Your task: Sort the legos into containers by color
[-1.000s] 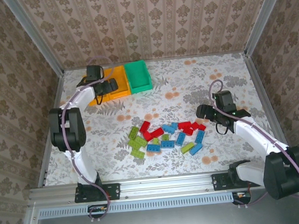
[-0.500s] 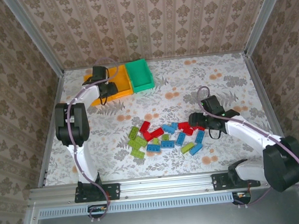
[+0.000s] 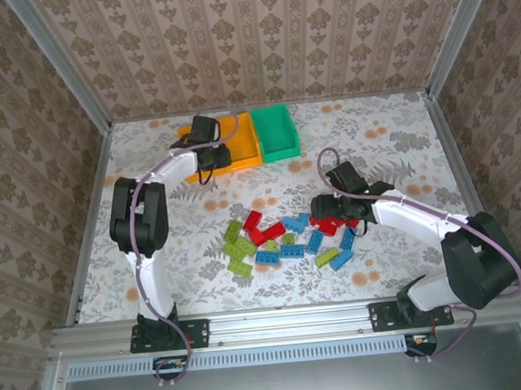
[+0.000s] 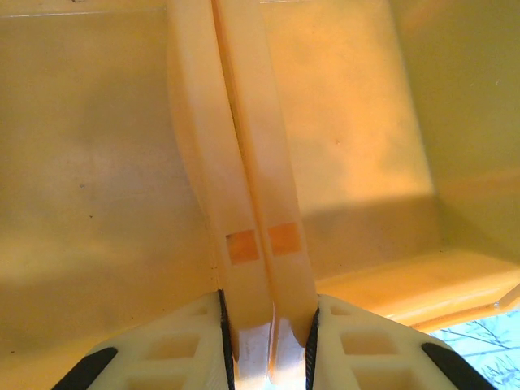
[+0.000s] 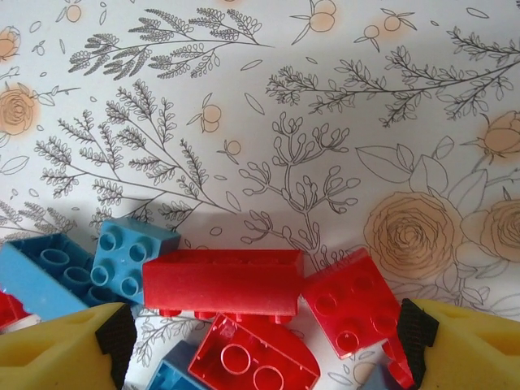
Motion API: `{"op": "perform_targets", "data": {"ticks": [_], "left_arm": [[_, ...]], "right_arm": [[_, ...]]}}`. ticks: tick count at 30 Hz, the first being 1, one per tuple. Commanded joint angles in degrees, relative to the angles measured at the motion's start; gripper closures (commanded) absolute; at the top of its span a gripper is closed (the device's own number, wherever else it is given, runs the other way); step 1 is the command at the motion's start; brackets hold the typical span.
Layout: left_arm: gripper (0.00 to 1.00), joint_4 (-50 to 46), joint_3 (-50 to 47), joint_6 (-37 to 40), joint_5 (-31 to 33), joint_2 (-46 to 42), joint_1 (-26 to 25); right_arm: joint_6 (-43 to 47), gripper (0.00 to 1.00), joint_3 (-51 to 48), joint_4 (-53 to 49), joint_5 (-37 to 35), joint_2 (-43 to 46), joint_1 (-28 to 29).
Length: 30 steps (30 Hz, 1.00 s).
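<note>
Orange containers (image 3: 242,160), two, are now pinched by their adjoining walls in the left end effector (image 4: 269,337), which has clamped closed and dragged them, with the green container (image 3: 280,154), rightward along the far side of the table (image 3: 392,138), nearer the legos (image 3: 292,240) at its middle. The right end effector (image 5: 262,329), wide and empty, has moved over the red ones. Count: three containers and roughly six legos per colour.

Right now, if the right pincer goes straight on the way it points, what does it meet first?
Probably the long red brick, centred ahead of the open right pincer; depth is unclear.
</note>
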State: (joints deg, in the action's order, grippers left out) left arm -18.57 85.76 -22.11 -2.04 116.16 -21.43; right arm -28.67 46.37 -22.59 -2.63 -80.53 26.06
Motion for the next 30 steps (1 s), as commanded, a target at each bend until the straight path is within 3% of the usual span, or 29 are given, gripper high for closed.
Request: {"op": "perform_targets", "data": {"ticks": [1, 16, 30], "left_arm": [[0.75, 0.68, -0.42, -1.10, -2.54, 0.72, -1.73], [0.74, 1.99, -7.12, -6.54, -2.89, -2.46, -8.54], [0.74, 2.88, -14.19, -7.41, -2.57, -6.60, -10.82]], "right_arm": [[0.97, 0.13, 2.25, -2.17, -0.87, -2.57, 0.92], [1.12, 0.14, 5.47, -3.42, -1.32, -8.17, 3.73], [2.80, 0.15, 7.05, -4.03, -1.66, -11.63, 4.65]]}}
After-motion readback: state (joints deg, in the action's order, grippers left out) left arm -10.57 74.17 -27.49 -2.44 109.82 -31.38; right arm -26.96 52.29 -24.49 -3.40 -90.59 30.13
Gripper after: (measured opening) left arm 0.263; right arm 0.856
